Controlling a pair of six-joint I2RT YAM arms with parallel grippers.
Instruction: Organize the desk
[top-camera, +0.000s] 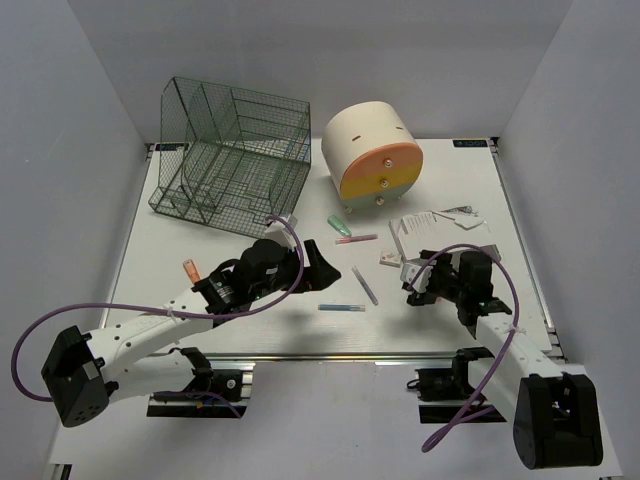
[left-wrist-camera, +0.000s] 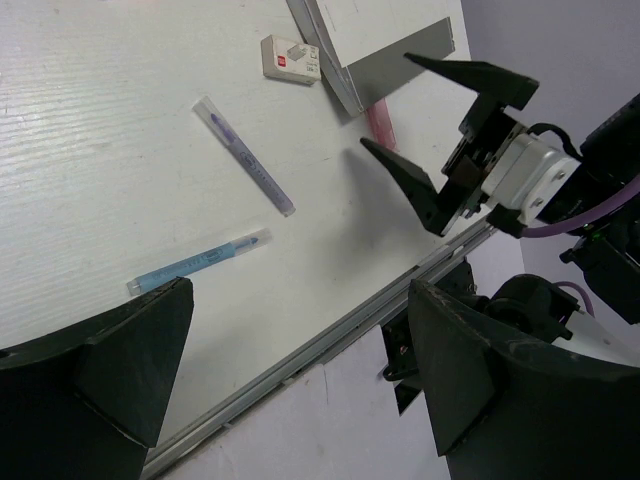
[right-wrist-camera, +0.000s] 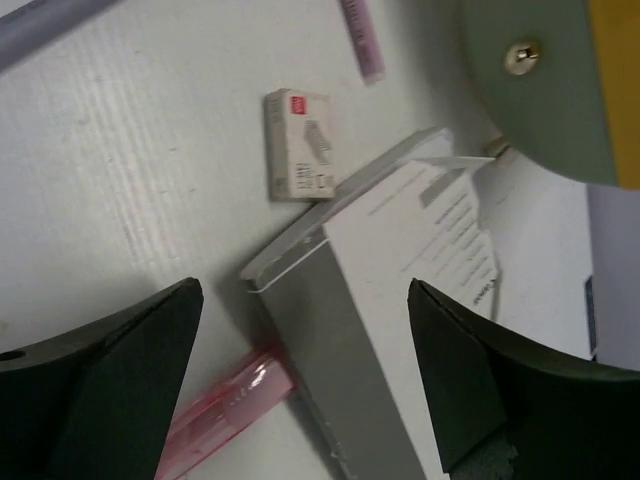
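Observation:
The white desk (top-camera: 190, 230) holds scattered stationery. A blue pen (top-camera: 341, 307) and a purple pen (top-camera: 366, 285) lie near the front rail (top-camera: 330, 355), between the arms. My left gripper (top-camera: 325, 268) is open and empty, above the desk just left of them; the left wrist view shows the blue pen (left-wrist-camera: 200, 262) beside one finger. My right gripper (top-camera: 412, 285) is open and empty, over a clear stand holding paper (right-wrist-camera: 400, 250) and a pink pen (right-wrist-camera: 225, 410) tucked under its edge. A small white box (right-wrist-camera: 298, 158) lies just beyond.
A dark green wire rack (top-camera: 232, 150) stands at the back left. A cream drawer unit with an orange-yellow front (top-camera: 375, 152) stands at the back centre. Another pink pen (top-camera: 357, 239), a green marker (top-camera: 339, 224) and an orange item (top-camera: 190, 270) lie on the desk.

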